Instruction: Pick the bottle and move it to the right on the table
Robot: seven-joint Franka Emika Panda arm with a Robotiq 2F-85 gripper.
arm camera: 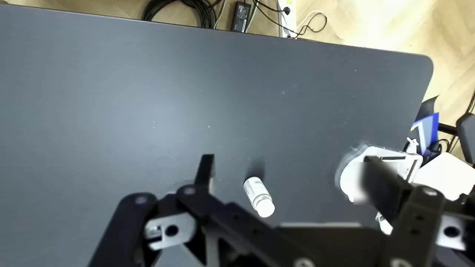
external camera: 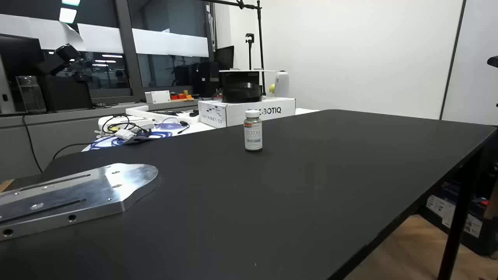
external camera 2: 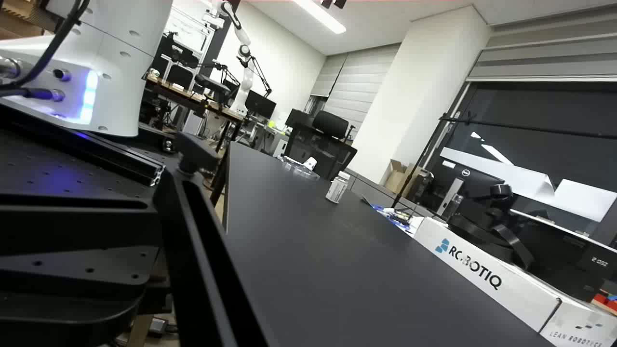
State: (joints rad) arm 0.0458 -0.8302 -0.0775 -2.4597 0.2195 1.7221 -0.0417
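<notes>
Can see the gripper spread wide over the table, and between its fingers in the wrist view, the white bottle, standing up. Can spot a shiny plate partly behind one finger, then wires and a Robotiq box beyond the edges

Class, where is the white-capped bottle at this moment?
In an exterior view, the bottle stands upright on the black table near picture centre, in front of the white ROBOTIQ box and to the right of the metal plate.
</notes>
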